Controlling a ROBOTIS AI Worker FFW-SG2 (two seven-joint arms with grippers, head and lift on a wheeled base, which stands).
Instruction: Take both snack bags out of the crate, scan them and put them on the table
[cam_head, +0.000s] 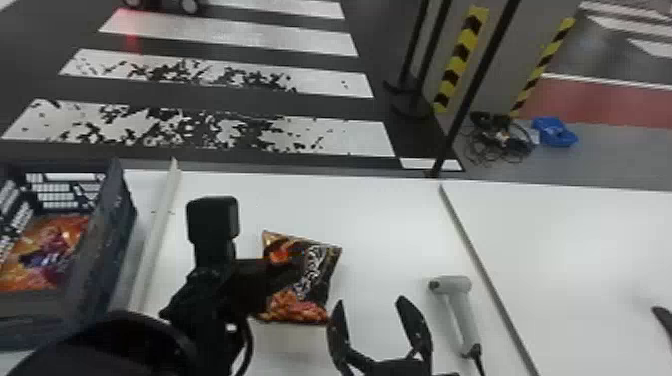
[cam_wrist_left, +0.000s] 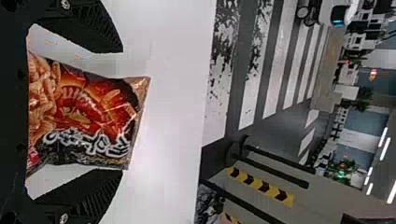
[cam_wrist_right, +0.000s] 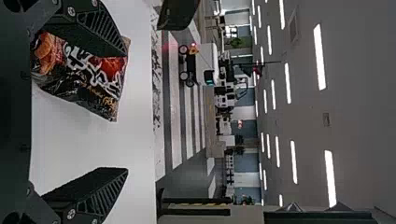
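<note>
Left claw (cam_wrist_left: 122, 111): spread wide well above black snack bag (cam_head: 310, 270), unclamped; worktop (cam_head: 385, 220), lower centre of head view. Right claw (cam_head: 370, 301): parted, empty. Orange snack bag (cam_head: 52, 247): inside crate (cam_head: 112, 240), left edge. Risk: uneven closing skids bag.

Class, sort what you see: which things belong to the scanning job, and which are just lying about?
Job: snack bag on the table; orange bag inside the crate; handheld scanner.
Lying about: tangled cables, blue object, both on the floor.
</note>
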